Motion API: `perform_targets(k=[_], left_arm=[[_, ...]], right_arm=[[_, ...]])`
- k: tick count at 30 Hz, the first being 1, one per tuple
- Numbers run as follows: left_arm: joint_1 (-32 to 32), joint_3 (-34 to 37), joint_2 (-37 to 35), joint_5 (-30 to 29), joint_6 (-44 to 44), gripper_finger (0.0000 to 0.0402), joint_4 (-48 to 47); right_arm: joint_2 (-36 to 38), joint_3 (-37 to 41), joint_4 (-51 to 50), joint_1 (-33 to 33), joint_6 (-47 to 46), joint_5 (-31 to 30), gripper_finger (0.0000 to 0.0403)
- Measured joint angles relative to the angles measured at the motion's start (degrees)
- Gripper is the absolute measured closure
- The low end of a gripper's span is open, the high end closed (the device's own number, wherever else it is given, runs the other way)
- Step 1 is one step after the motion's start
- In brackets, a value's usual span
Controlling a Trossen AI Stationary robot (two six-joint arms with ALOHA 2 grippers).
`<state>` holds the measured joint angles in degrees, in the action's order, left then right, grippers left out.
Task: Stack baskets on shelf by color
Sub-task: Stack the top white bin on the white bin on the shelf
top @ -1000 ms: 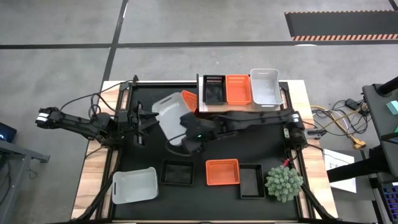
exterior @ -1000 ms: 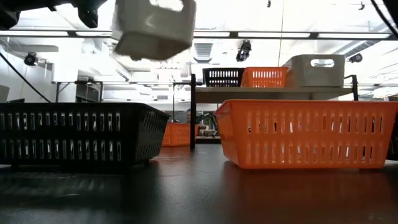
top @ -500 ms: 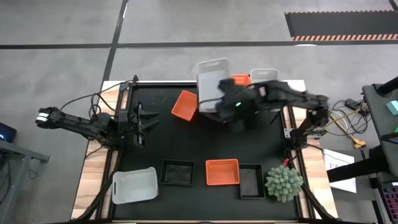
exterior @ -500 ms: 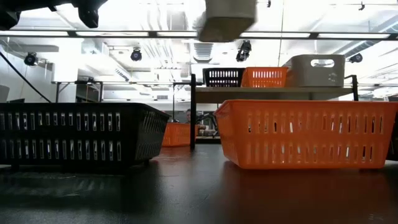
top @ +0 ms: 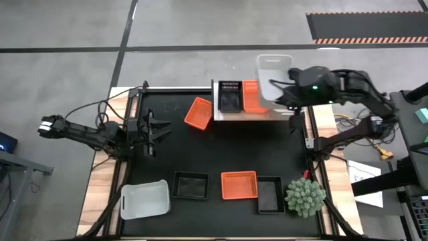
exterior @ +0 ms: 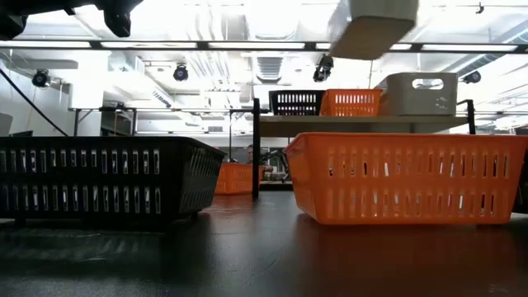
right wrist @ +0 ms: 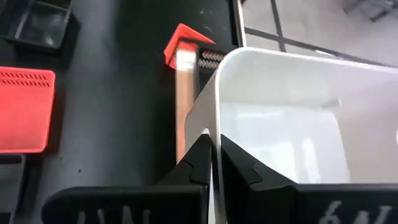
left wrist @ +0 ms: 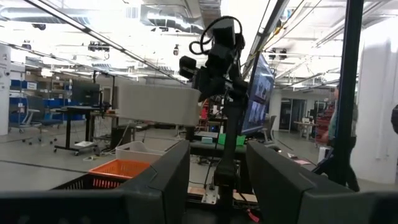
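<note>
On the black mat (top: 200, 150) covering the tabletop, most of the middle lies bare, with things kept to the edges. At the far edge stands the shelf (top: 249, 115), a light-wood board raised on dark posts; in the low view its board runs level above the mat with open room beneath it. On it sit a black basket (top: 229, 96) and an orange basket (top: 251, 96) side by side, and in the low view a white basket (exterior: 419, 92) stands at the shelf's right end.

Above that right end the right gripper (top: 289, 90) carries a second white basket (top: 274, 77) in the air, fingers (right wrist: 200, 163) pinched on its near wall, one inside and one outside the rim. In the low view this basket (exterior: 372, 27) hangs clear above the shelved white one, not touching it.

Just left of the shelf a tilted orange basket (top: 199, 113) lies on the mat. Along the near edge sit a white basket (top: 144, 199) at the left, then a black basket (top: 190, 185), an orange basket (top: 239, 185) and another black basket (top: 270, 193), with a green spiky plant (top: 305, 197) at the right corner.

The left gripper (top: 155, 127) waits low at the mat's left side, fingers spread and holding nothing.
</note>
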<state>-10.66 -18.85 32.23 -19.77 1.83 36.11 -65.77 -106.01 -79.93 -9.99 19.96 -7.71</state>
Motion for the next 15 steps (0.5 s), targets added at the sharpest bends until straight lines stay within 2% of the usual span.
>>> perform_targets(k=[8, 15], left_arm=[[0.00, 0.00, 0.00, 0.00, 0.05, 0.0258, -0.02], [0.00, 0.00, 0.00, 0.00, 0.39, 0.0258, -0.02]], right_arm=[[10.93, 11.63, 1.51, -0.47, -1.93, -6.75, 0.0394], [15.21, 19.14, 2.86, -0.47, -0.65, -8.98, 0.0394]])
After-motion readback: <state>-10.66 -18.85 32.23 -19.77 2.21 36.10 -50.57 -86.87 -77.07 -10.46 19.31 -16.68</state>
